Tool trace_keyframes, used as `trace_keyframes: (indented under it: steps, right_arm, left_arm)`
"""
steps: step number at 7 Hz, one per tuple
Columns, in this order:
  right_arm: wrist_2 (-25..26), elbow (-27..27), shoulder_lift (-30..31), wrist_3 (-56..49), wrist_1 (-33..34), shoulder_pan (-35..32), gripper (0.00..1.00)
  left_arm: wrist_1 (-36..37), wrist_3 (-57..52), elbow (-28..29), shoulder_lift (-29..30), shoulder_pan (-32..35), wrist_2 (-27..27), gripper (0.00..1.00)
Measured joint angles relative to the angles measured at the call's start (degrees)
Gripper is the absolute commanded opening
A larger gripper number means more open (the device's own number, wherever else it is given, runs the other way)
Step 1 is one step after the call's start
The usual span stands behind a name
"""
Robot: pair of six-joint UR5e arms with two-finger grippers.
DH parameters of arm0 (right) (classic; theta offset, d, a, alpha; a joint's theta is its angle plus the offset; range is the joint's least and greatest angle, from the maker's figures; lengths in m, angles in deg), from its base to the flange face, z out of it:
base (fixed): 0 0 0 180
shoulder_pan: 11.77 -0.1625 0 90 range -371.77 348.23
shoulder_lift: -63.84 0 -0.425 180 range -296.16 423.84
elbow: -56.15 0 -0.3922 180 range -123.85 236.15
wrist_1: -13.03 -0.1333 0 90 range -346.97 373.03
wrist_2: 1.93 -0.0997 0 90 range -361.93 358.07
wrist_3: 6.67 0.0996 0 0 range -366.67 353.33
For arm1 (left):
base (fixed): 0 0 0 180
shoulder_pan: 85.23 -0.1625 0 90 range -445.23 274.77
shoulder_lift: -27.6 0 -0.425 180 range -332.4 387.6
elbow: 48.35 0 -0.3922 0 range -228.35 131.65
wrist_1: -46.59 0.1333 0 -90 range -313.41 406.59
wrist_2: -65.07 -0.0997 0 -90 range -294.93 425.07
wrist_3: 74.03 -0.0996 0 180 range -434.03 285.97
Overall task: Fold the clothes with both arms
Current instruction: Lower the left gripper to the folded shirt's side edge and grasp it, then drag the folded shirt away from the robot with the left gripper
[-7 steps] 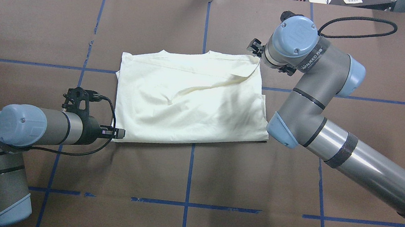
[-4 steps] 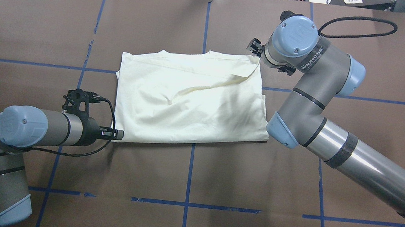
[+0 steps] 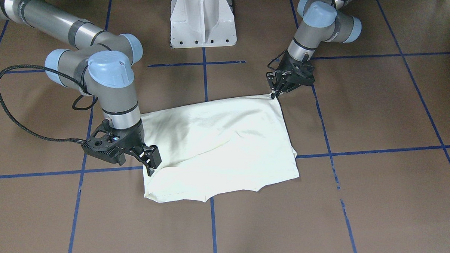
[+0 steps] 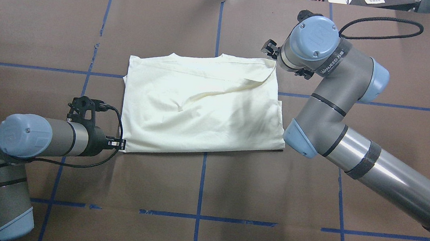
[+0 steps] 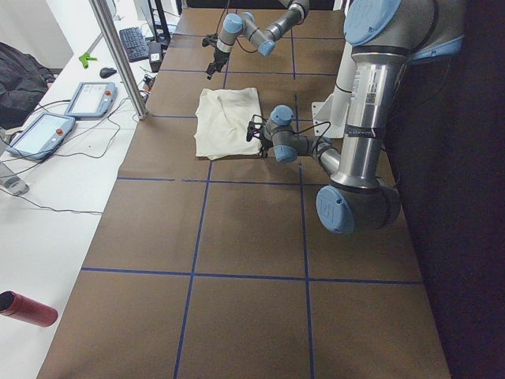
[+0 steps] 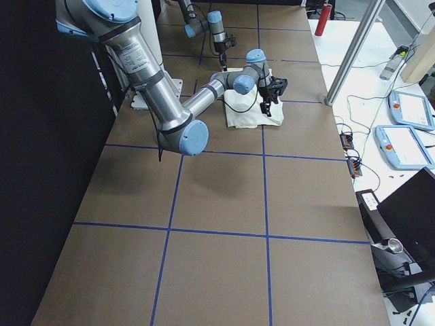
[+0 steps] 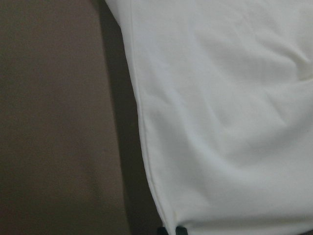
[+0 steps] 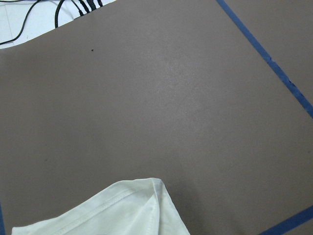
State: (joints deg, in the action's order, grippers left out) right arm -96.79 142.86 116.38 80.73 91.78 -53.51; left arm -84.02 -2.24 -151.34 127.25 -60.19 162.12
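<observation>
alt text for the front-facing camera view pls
A cream-white shirt lies folded on a brown table. The left gripper is at its upper-right corner in the picture, the right gripper at its lower-left edge.

A robotics lab: a left arm (image 4: 33, 137) and a right arm (image 4: 377, 171) reach over a table (image 4: 271, 190) papered brown and gridded with blue tape (image 4: 201, 187); 2 teach pendants (image 5: 89, 99), a keyboard (image 5: 136, 43) and a mouse (image 5: 108, 72) lie on a white side bench (image 5: 47, 237).
</observation>
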Motion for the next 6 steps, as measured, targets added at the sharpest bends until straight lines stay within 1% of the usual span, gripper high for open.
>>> trace_keyframes:
  steps: [2, 3, 4, 5, 6]
  right_arm:
    - [-0.1, 0.0, 0.0, 0.0, 0.0, 0.0, 1.00]
    - [-0.1, 0.0, -0.1, -0.1, 0.0, 0.0, 1.00]
    - [-0.1, 0.1, -0.2, 0.1, -0.1, 0.0, 1.00]
    - [-0.1, 0.4, -0.3, 0.3, -0.1, 0.0, 1.00]
    - [-0.1, 0.7, -0.4, 0.5, -0.1, 0.0, 1.00]
  left_arm:
    - [0.1, -1.4, -0.8, -0.7, 0.8, 0.2, 0.00]
    - [0.3, -5.3, -0.7, -1.0, 3.3, 0.3, 0.00]
    - [0.6, -11.1, 0.5, -0.9, 8.3, 0.4, 0.00]
    - [0.6, -15.9, 3.5, 0.4, 13.8, 0.5, 0.00]
    - [0.5, -19.2, 8.6, 3.9, 18.3, 0.5, 0.00]
